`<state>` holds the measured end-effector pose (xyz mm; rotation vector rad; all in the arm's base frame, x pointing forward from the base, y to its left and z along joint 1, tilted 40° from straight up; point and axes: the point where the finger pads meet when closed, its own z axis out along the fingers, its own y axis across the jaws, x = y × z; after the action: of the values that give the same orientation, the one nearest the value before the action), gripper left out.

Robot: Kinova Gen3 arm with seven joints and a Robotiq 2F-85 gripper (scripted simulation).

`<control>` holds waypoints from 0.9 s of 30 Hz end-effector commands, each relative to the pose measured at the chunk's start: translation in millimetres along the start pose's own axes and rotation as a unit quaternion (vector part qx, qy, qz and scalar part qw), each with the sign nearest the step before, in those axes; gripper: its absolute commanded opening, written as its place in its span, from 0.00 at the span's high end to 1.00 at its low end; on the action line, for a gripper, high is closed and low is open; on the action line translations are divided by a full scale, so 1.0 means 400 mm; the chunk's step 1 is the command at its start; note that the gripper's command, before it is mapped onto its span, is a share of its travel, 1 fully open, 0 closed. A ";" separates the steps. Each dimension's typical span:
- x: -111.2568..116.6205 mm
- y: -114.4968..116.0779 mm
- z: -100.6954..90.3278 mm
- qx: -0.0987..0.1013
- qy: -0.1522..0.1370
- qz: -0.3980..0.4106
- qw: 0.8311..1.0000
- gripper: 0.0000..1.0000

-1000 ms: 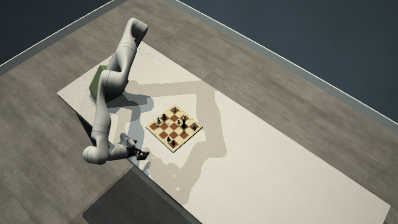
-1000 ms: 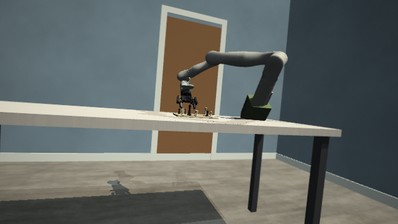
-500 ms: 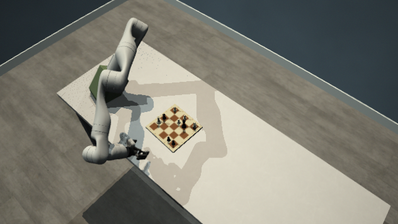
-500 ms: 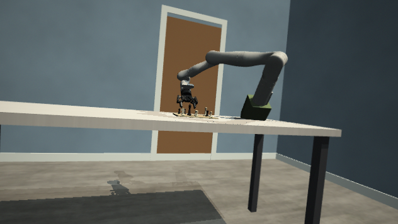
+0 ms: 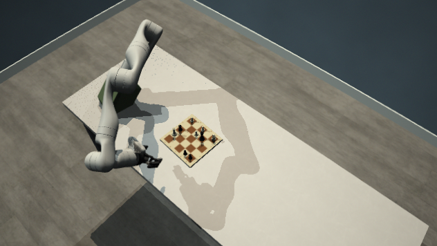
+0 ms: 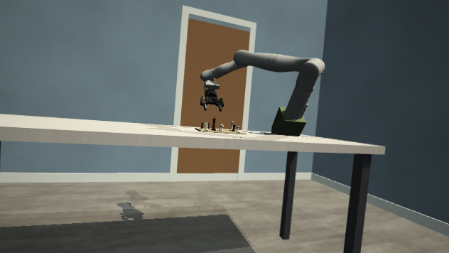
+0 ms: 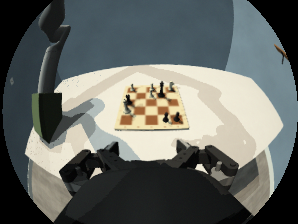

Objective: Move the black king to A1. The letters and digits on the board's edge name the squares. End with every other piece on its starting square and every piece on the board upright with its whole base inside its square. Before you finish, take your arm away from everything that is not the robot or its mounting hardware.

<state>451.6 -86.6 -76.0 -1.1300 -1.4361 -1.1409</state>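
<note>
A small chessboard lies on the white table. The black king is the tallest dark piece and stands upright towards the board's far side from the wrist camera. Several other black and white pieces stand around it. The letters and digits on the edge are too small to read. My gripper is open and empty. It hangs high above the table, off the board's side near the table edge, well apart from the king.
The arm's green base block stands on the table to the board's left from the wrist camera. The table edge runs close under the gripper. The table's dark shadow lies on the floor below.
</note>
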 end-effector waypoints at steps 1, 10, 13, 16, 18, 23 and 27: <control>0.023 0.007 -0.035 -0.005 -0.007 -0.005 1.000 0.00; 0.024 0.006 -0.032 -0.003 -0.005 -0.004 1.000 0.00; 0.029 0.013 -0.031 -0.003 -0.008 -0.009 1.000 0.00; 0.042 0.029 -0.027 -0.003 -0.016 -0.020 1.000 0.00; 0.056 0.046 -0.024 -0.003 -0.025 -0.031 0.999 0.00; 0.112 0.103 -0.004 0.001 -0.057 -0.076 0.995 0.00; 0.143 0.129 0.009 0.005 -0.074 -0.101 0.992 0.00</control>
<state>487.0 -70.7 -33.9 -1.1118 -1.6484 -1.2060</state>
